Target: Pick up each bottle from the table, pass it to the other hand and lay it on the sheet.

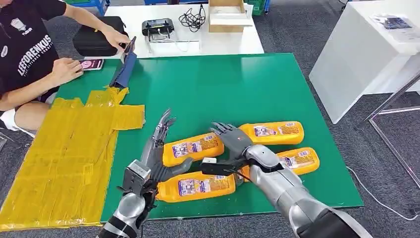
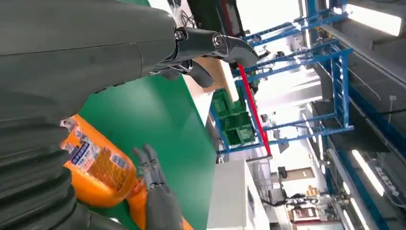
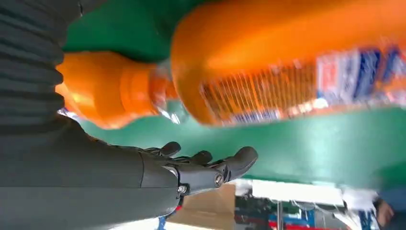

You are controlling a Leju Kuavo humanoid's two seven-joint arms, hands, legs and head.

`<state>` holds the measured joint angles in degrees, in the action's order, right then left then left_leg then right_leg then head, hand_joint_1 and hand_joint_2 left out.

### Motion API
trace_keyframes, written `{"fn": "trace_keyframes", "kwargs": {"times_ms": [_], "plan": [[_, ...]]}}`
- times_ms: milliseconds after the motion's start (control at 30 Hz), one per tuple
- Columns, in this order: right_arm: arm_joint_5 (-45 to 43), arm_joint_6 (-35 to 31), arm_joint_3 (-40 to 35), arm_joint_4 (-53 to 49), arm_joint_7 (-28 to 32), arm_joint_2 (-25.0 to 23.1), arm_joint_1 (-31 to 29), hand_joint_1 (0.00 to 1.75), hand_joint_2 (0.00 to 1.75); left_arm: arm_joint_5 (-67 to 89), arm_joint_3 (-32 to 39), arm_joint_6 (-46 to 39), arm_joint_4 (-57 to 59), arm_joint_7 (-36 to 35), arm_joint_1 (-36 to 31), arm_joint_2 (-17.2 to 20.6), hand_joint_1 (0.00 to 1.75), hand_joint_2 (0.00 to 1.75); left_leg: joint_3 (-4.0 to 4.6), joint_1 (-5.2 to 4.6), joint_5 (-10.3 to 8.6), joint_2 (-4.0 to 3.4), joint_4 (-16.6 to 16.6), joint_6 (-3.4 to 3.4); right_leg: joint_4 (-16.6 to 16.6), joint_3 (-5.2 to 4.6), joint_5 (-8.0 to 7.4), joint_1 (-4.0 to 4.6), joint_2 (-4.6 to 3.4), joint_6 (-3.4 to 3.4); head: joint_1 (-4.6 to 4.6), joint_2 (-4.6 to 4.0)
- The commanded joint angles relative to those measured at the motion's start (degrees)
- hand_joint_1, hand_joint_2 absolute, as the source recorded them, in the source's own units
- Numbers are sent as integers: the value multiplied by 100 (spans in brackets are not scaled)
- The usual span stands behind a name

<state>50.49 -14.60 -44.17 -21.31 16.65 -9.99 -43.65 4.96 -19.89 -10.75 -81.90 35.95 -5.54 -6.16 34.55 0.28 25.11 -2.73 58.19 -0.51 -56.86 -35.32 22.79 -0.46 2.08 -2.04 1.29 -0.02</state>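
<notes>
Both hands, left (image 1: 157, 144) and right (image 1: 232, 138), splay empty over glossy orange bottles (image 1: 191, 148).

The bottles (image 1: 192, 149) are seen as glossy orange plastic with printed paper-like labels. The table (image 1: 237, 84) is covered in a smooth matt green surface. The sheet (image 1: 64, 153) is made of shiny, wrinkly yellow tape strips. Brushed silver metal is shown on the right arm (image 1: 282, 186), dark matt plastic on the left hand (image 1: 159, 136).

Shirt print: "LEFORENKUS" (roughly; letters small, slanted) on the person's black shirt (image 1: 27, 47), beyond the yellow sheet (image 1: 64, 153).
Bottle labels (image 1: 194, 147): print too small to read.
</notes>
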Motion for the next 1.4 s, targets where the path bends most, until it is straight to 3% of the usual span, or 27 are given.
{"fn": "trace_keyframes", "kwargs": {"times_ms": [33, 300, 833, 867, 900, 933, 967, 1000, 1167, 1400], "plan": [[852, -424, -664, 522, -457, -5, -33, 0, 175, -13, -196, 56, 238, -29, -96, 187, 0, 175, -37, 1, 6, 32, -14, 2, 12, 38, 8, -5, -13, 6, 0, 0], [1592, -297, -1162, 595, -829, 6, -82, 0, 175, -9, -223, 103, 382, -35, -155, 165, 0, 175, -23, 1, 2, 33, -9, 3, 6, 25, 7, -3, -2, 6, 0, 0], [1354, -161, -936, 536, -527, -55, 22, 0, 175, 25, -305, 147, 460, -38, -199, 182, 0, 175, -38, 1, -1, 33, -13, 3, 10, 38, 6, -3, 2, 5, 0, 0], [1316, -146, -900, 529, -474, -65, 15, 9, 175, 25, -308, 148, 462, -38, -199, 184, 0, 175, -37, 1, 0, 28, -11, 2, 9, 36, 5, -3, 1, 5, 0, 0], [1266, -148, -853, 514, -413, -72, 15, 38, 175, 25, -310, 150, 465, -38, -202, 184, 0, 175, -43, 3, 0, 35, -15, 3, 13, 43, 6, -2, -2, 7, 0, 0], [1233, -149, -823, 508, -370, -80, 17, 38, 175, 25, -311, 151, 467, -38, -205, 184, 0, 175, -36, 1, 0, 25, -11, 3, 9, 34, 5, -2, -3, 5, 0, 0], [1181, -144, -775, 490, -296, -95, 19, 91, 175, 25, -311, 153, 471, -38, -208, 184, 0, 175, -35, 0, 0, 24, -11, 3, 8, 33, 5, -3, -2, 5, 0, 0], [1148, -139, -744, 479, -236, -107, 23, 126, 175, 25, -310, 157, 474, -37, -210, 185, 0, 175, -29, 2, 0, 19, -7, 2, 6, 27, 3, 0, -1, 4, 0, 0], [1060, -51, -696, 424, -62, -160, 44, 148, 175, 24, -308, 161, 488, -36, -203, 181, 0, 175, -39, 2, 1, 22, -12, 4, 9, 36, 5, -2, -9, 6, 2, 0], [1239, 112, -904, 382, -94, -210, -7, 159, 175, -6, -274, 177, 537, -31, -222, 157, 0, 175, -44, 2, 1, 19, -14, 5, 10, 39, 5, -1, -12, 8, 0, 0]]}}
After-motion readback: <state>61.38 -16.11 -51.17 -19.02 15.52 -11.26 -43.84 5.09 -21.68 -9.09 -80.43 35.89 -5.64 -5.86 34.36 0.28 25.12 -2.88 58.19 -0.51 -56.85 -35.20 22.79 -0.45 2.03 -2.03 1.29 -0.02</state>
